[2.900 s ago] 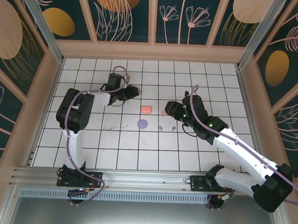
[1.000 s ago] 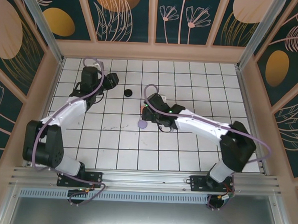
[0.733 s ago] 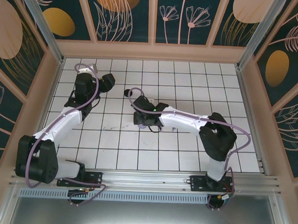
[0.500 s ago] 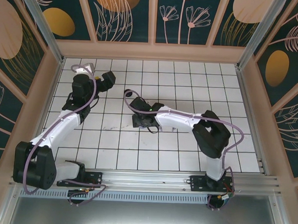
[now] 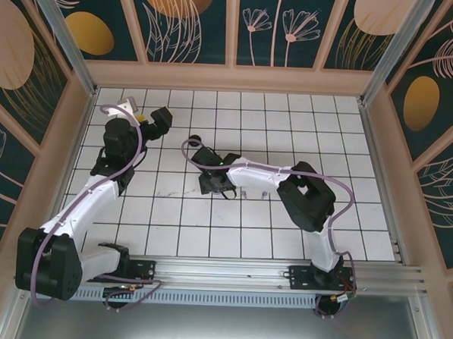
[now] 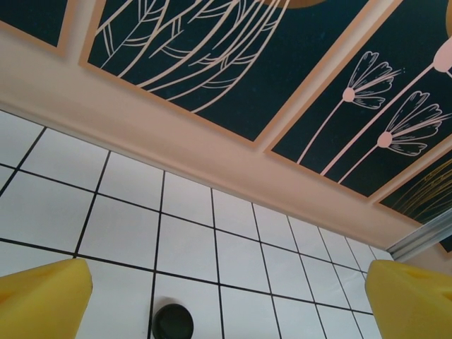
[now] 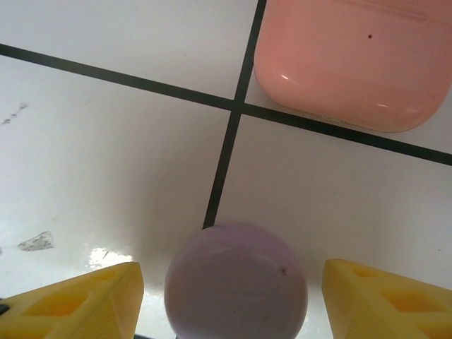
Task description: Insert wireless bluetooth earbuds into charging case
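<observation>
Straddling the round lilac plastic case, released right fingers should pinch its light, slippery sides; left fingers gape.

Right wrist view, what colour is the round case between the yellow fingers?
The round case is pale greyish lilac, clearest in the right wrist view.

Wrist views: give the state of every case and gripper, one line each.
pink case: closed, lying flat on the tiles
lilac case: closed, on the tiles, not gripped
black case: on the tiles, lid too small to judge
left gripper: open, empty
right gripper: open, straddling the lilac case with a gap on each side
</observation>
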Robot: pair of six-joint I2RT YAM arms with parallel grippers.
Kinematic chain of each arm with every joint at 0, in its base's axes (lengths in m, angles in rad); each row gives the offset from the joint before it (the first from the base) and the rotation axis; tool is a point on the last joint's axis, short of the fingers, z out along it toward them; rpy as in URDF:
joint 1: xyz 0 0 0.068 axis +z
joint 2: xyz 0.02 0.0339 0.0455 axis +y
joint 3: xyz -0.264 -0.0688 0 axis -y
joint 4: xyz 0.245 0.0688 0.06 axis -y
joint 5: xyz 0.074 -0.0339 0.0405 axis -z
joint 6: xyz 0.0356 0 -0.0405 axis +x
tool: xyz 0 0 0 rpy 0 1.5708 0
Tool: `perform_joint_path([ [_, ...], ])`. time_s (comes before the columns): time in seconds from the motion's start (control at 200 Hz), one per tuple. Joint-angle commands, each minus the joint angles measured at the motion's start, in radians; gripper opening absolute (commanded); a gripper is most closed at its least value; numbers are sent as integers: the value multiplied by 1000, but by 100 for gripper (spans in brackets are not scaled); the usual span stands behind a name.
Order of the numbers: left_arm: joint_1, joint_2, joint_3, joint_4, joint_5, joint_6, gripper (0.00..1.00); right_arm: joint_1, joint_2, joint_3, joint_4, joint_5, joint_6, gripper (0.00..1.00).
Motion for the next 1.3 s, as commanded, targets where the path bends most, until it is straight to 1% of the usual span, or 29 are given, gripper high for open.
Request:
perform_joint_path([
  [0.0, -2, -9, -6, 21, -33, 17, 99, -5, 26, 27, -36, 2, -7, 68],
  [0.19, -2, -9, -33, 59, -64, 0, 99, -5, 33, 18, -28, -6, -4, 65],
  [0.325, -3, -12, -35, 44, -102, -36, 99, -5, 41, 18, -22, -8, 1, 63],
  [0.435, -3, -9, -15, 13, -96, -41, 99, -4, 48, 19, -20, -8, 4, 61],
  [0.591, -2, -15, -19, 21, -83, -44, 99, -5, 55, 17, -15, -8, 9, 58],
  [0.671, -2, -16, -24, 23, -70, -50, 99, -5, 60, 18, -16, -5, 14, 58],
  [0.736, -3, -15, -27, 24, -58, -56, 99, -5, 66, 22, -12, -6, 18, 60],
  [0.881, -3, -13, -37, 25, -51, -68, 99, -5, 71, 24, -5, -9, 30, 59],
  [1.021, -4, -14, -50, 26, -68, -100, 99, -5, 73, 24, -6, -15, 48, 53],
  [1.186, -3, -11, -44, -3, -78, -152, 99, -3, 65, 19, -6, -17, 85, 43],
  [1.296, -3, -10, -42, -1, -35, -141, 99, -2, 37, 0, 7, -9, 112, 40],
])
